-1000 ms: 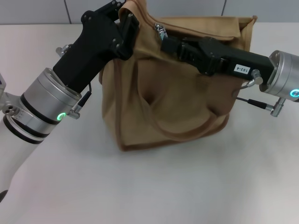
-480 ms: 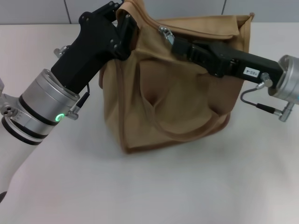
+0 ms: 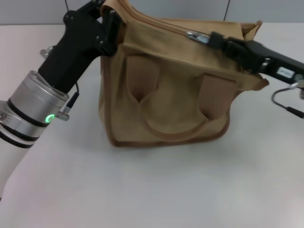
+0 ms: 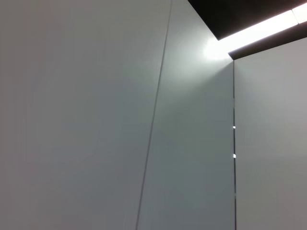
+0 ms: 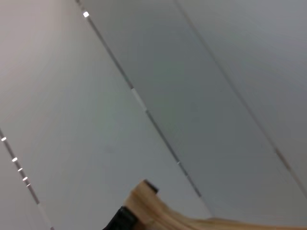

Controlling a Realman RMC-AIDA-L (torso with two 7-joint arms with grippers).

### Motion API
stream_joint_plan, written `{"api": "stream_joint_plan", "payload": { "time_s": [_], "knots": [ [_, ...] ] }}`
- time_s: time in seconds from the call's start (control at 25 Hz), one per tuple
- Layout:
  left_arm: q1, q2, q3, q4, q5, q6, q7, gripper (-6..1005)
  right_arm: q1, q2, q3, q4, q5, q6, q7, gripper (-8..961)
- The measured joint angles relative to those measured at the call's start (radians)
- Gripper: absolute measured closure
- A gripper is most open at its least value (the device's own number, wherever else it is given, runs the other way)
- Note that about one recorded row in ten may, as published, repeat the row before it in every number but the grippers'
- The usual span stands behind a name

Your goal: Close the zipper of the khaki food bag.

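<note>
Both ends were held: the khaki food bag (image 3: pixel 166 95) was pinched at its far-left corner by the left end effector (image 3: pixel 110 21) as an anchor, while the zipper (image 3: pixel 164 24) pull was gripped by the right end effector (image 3: pixel 214 39).

My left gripper (image 3: pixel 108 21) is matte black on a silver wrist ring with a green light. My right gripper (image 3: pixel 219 40) is black too, white label, thin cable.

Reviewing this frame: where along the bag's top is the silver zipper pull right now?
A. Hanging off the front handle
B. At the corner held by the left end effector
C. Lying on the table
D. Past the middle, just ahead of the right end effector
D: in the head view the zipper pull sits on the khaki food bag top, right at the right end effector, far from the left end effector.
</note>
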Motion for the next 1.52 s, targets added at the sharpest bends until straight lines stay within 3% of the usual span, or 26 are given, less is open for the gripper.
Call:
{"api": "stream_joint_plan", "payload": {
  "time_s": [0.24, 0.72, 0.96, 1.12, 1.16, 1.2, 1.32, 1.4, 1.52],
  "knots": [
    [0.026, 0.003, -0.039, 0.019, -0.001, 0.007, -0.007, 877, -0.067, -0.017, 0.080, -0.001, -0.001, -0.006, 0.000, 952],
    [0.046, 0.002, -0.044, 0.030, 0.001, -0.004, -0.006, 875, -0.111, -0.016, 0.119, 0.000, 0.005, -0.044, -0.052, 953],
    [0.071, 0.005, -0.040, 0.072, 0.042, -0.022, -0.013, 874, -0.134, 0.002, 0.143, 0.004, 0.006, -0.095, -0.155, 800],
    [0.104, 0.006, -0.044, 0.086, 0.044, -0.024, -0.022, 873, -0.143, 0.008, 0.144, 0.008, 0.006, -0.124, -0.194, 616],
    [0.140, 0.007, -0.053, 0.097, 0.039, -0.019, -0.025, 873, -0.154, 0.012, 0.147, 0.010, 0.008, -0.161, -0.228, 570],
    [0.181, 0.008, -0.059, 0.119, 0.038, -0.018, -0.039, 836, -0.159, 0.013, 0.150, 0.011, 0.009, -0.180, -0.247, 547],
    [0.205, 0.008, -0.060, 0.137, 0.038, -0.018, -0.052, 724, -0.168, 0.013, 0.153, 0.017, 0.011, -0.216, -0.282, 480],
    [0.319, 0.010, -0.062, 0.204, 0.037, -0.015, -0.084, 650, -0.178, 0.014, 0.154, 0.031, 0.014, -0.267, -0.350, 434],
    [0.378, 0.014, -0.062, 0.241, 0.037, 0.003, -0.088, 532, -0.179, 0.014, 0.147, 0.040, 0.010, -0.295, -0.399, 367]
  ]
}}
